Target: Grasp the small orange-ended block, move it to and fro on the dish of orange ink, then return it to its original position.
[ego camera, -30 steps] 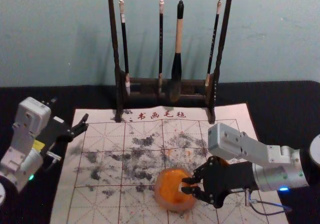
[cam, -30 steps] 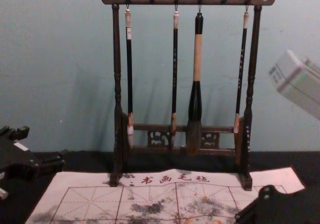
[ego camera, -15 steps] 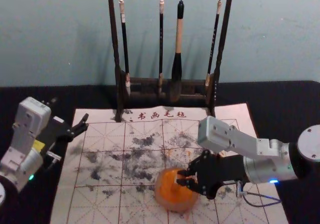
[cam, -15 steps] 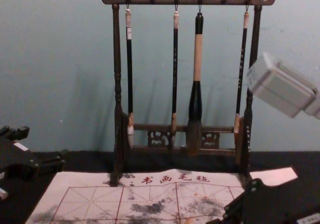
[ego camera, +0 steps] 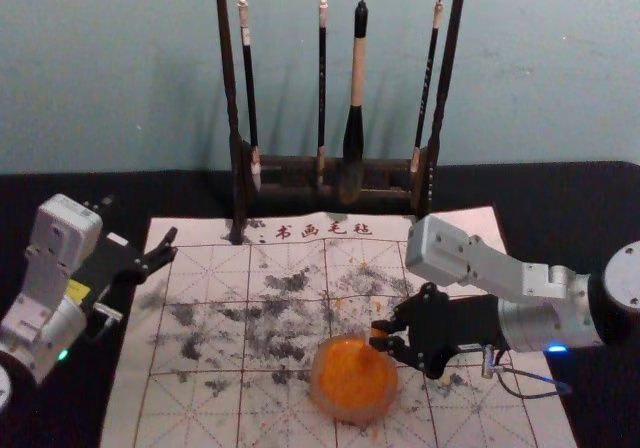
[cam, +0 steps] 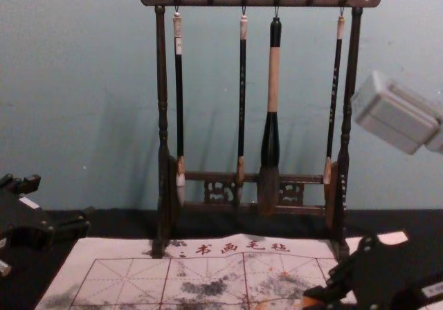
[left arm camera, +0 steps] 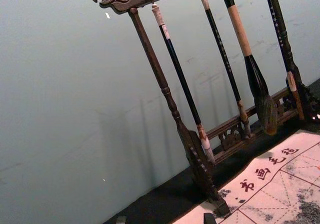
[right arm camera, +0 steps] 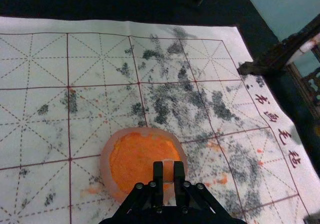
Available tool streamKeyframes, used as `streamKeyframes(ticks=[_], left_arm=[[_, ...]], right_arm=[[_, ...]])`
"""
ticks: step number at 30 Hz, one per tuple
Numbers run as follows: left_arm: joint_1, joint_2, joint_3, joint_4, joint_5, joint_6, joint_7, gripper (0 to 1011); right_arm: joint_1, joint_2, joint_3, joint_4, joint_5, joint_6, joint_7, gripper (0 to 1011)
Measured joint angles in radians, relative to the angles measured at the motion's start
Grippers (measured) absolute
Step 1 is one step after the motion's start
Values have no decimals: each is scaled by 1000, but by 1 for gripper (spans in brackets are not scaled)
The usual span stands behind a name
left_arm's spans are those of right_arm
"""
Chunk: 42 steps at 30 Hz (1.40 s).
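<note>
In the head view my right gripper is at the back right edge of the orange ink dish, shut on the small block. The right wrist view has the block pinched between both fingers of my right gripper, over the edge of the round dish. An orange end of the block shows at the fingertips in the chest view. My left gripper stays parked at the mat's left edge, its fingers apart.
A dark wooden rack with several hanging brushes stands at the back of the mat. The ink-stained felt mat lies under the dish, on a black table surface.
My right gripper, over the dish earlier, has moved back with the block. The left arm, dish and rack have stayed still.
</note>
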Motion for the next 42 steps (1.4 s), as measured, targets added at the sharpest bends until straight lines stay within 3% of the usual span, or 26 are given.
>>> streamKeyframes(ticks=[11,22,42], left_arm=[[0,0,0,0,0,0,0,1001],[0,0,0,0,0,0,0,1001],[0,0,0,0,0,0,0,1001]], right_arm=[[-36,53,27,-60,29,15,17,83],[-47,76,21,-99,57,30,43,83],[0,32,-29,-75,56,35,60,84]])
